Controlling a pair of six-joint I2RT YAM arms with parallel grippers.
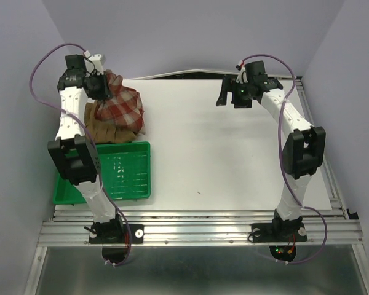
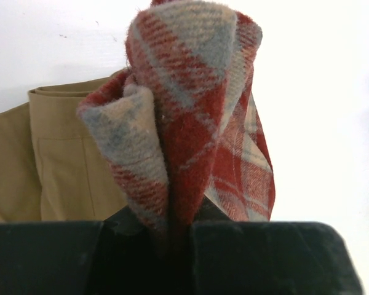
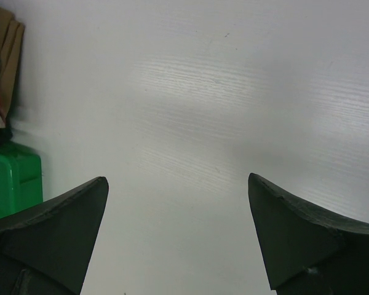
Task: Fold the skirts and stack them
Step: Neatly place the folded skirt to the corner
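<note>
Left end effector (image 1: 100, 85) is clamped on a bunched fold of the plaid skirt (image 1: 122, 101), holding it above the tan skirts (image 1: 107, 130) at the far left of the tabletop (image 1: 221, 153) behind the green tray (image 1: 135, 178), while the right end effector (image 1: 232, 93) hangs wide apart at the far right.

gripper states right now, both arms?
Left gripper: closed, holding the plaid skirt.
Right gripper: open, holding nothing.
</note>
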